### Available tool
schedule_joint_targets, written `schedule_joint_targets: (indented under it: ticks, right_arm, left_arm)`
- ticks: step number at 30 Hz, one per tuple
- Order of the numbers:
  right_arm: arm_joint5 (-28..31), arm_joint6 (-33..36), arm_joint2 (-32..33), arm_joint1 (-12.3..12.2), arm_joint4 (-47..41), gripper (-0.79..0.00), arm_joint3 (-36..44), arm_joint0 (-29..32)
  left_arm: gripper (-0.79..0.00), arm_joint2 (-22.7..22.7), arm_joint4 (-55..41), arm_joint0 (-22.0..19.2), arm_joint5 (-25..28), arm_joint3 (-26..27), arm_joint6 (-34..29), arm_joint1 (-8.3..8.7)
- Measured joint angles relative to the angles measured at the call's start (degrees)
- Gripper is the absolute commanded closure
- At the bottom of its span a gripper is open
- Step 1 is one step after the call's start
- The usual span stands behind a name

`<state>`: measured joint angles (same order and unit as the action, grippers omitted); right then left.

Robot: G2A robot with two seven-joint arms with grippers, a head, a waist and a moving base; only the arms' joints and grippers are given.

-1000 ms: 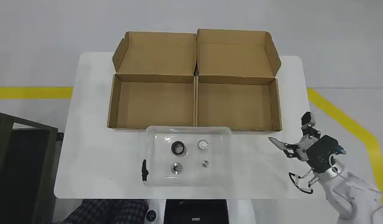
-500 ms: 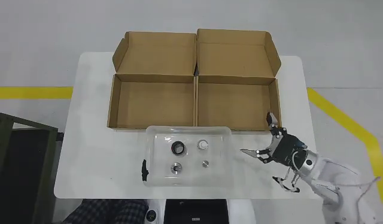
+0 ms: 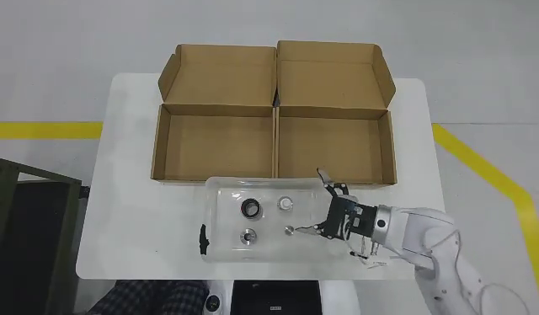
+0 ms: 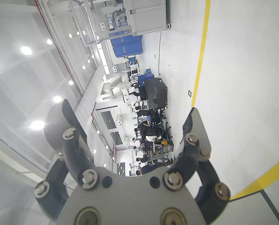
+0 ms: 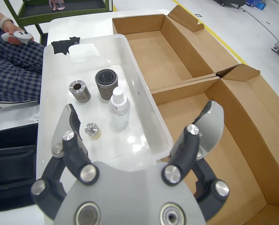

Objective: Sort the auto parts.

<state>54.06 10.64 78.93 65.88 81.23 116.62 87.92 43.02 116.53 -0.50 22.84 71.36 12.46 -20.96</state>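
Auto parts [image 3: 251, 207]: right hand [image 3: 305, 201] now close

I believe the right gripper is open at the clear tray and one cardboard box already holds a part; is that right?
Not quite: the top view shows both cardboard boxes empty. The right gripper is indeed open at the clear tray.

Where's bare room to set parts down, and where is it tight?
Left box and right box are bare inside. The table left of the tray is free too. Tight: the tray, where bearing, bottle, sleeve and knob stand close, with the open right gripper over it.
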Motion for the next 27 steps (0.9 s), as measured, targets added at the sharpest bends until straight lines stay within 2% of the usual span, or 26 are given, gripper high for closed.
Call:
schedule_joint_targets:
  ticks: [11,23,27]
  right_arm:
    - [-0.94,6.27,-7.60,-0.01,2.01,-0.785,-0.12,-3.03]
    - [-2.93,10.33,-11.19,-0.17,2.80,-0.785,-2.83,-5.69]
    - [-3.32,10.92,-11.85,-0.28,2.88,-0.745,-3.16,-6.12]
  left_arm:
    - [-0.785,0.00,0.00,0.00,0.00,0.00,0.00,0.00]
    - [-0.785,0.00,0.00,0.00,0.00,0.00,0.00,0.00]
    - [-0.785,0.00,0.00,0.00,0.00,0.00,0.00,0.00]
